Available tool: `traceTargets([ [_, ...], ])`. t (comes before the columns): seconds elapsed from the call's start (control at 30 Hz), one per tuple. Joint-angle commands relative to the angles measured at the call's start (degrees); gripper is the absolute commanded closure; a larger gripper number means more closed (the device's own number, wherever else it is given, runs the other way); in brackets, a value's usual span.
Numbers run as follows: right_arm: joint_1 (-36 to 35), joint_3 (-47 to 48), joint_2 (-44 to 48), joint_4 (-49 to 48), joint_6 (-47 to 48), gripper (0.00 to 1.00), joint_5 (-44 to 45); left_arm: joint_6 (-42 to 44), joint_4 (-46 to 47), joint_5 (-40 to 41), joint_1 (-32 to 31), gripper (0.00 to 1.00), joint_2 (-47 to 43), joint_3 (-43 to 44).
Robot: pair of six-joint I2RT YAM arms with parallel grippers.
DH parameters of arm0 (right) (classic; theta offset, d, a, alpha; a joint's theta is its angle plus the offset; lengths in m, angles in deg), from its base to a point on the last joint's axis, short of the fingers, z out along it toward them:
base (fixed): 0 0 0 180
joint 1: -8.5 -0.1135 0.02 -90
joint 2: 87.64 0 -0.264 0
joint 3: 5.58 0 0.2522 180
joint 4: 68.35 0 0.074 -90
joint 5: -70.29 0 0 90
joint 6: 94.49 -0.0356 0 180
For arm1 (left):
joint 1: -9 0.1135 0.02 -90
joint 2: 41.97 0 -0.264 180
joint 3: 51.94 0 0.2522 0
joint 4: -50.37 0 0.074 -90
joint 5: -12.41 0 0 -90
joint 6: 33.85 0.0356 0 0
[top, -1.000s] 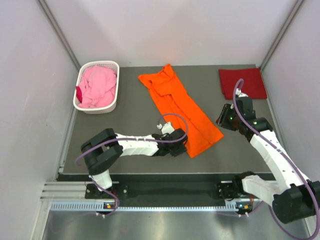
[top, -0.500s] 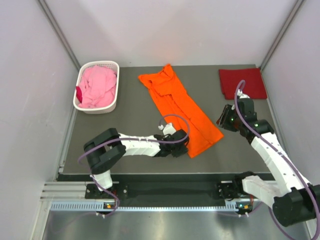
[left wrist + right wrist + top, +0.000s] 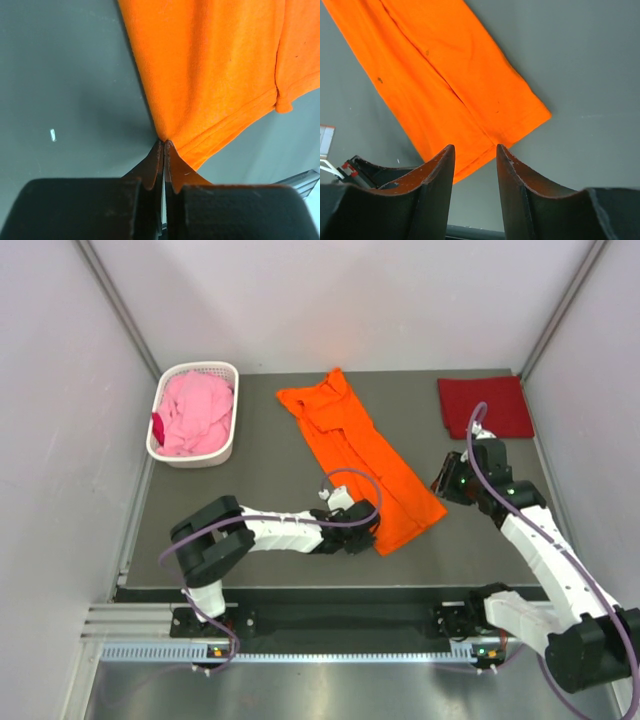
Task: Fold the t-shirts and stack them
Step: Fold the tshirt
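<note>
1. Your table (image 3: pixel 250 480) is a dark grey surface running from the arm bases to the back wall.
2. The orange t-shirt (image 3: pixel 360 455) lies in the middle as a long folded strip. It slants from the back centre towards the near right, and its hem end is closest to you.
3. The white lattice basket (image 3: pixel 158 415) sits at the back left corner, with the pink t-shirt (image 3: pixel 195 412) bunched up inside it.
4. The dark red t-shirt (image 3: pixel 485 405) lies flat and folded at the back right corner, well apart from the orange one.
5. Your right gripper (image 3: pixel 475 150) hangs above the bare table, just right of the orange strip's near end. Its jaws are partly apart and hold nothing.
6. Your left gripper (image 3: pixel 163 142) is low at the strip's near left corner. Its jaws are pressed together, pinching the edge of the orange cloth by the hem.
</note>
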State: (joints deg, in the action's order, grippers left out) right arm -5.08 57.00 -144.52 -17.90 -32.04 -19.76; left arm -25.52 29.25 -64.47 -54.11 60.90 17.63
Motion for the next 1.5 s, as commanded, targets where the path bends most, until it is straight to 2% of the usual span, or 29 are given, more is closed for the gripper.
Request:
traceTargets([
  [0.0, 0.5, -0.8, 0.0, -1.4, 1.5, 0.6, -2.1, 1.2, -4.0, 2.2, -0.3, 1.0, -3.3, -1.3],
  [0.33, 0.3, -2.6, -1.9, -1.8, 5.0, 0.6, -9.8, 2.8, -13.9, 3.0, -1.7, 1.0, -15.8, -10.5],
  [0.53, -3.0, -10.6, -3.5, -7.8, 3.3, 0.59, -17.3, 5.7, -21.6, 3.6, -1.8, 1.0, -21.0, -13.9],
  [0.63, -5.2, -14.4, -3.0, -9.8, 1.5, 0.59, -17.8, 7.1, -26.2, 4.2, -1.8, 1.0, -21.7, -14.1],
  [0.73, -8.4, -16.0, -3.2, -9.5, 0.0, 0.59, -16.7, 8.2, -31.1, 4.3, -1.8, 1.0, -22.1, -14.7],
  [0.93, -17.4, -17.9, -4.0, -9.3, -3.9, 0.6, -11.6, 9.2, -33.5, 4.3, -1.2, 1.0, -23.7, -17.3],
  [1.17, -25.8, -20.0, -6.6, -11.9, -10.4, 0.6, -8.9, 12.9, -34.6, 3.7, 2.9, 1.0, -29.8, -18.0],
  [1.3, -30.8, -19.7, -7.6, -13.7, -13.1, 0.6, -7.9, 15.9, -34.7, 2.5, 7.4, 1.0, -32.3, -19.6],
  [1.33, -32.0, -19.5, -7.9, -14.4, -13.4, 0.6, -7.7, 16.2, -34.4, 1.3, 7.9, 0.98, -32.8, -19.9],
  [1.37, -32.5, -18.9, -8.2, -14.4, -14.0, 0.6, -7.5, 16.3, -34.2, 0.7, 8.4, 0.89, -33.9, -20.0],
  [1.47, -33.7, -17.2, -8.9, -13.6, -15.5, 0.6, -6.6, 16.6, -35.7, 1.0, 8.6, 0.79, -35.9, -19.0],
])
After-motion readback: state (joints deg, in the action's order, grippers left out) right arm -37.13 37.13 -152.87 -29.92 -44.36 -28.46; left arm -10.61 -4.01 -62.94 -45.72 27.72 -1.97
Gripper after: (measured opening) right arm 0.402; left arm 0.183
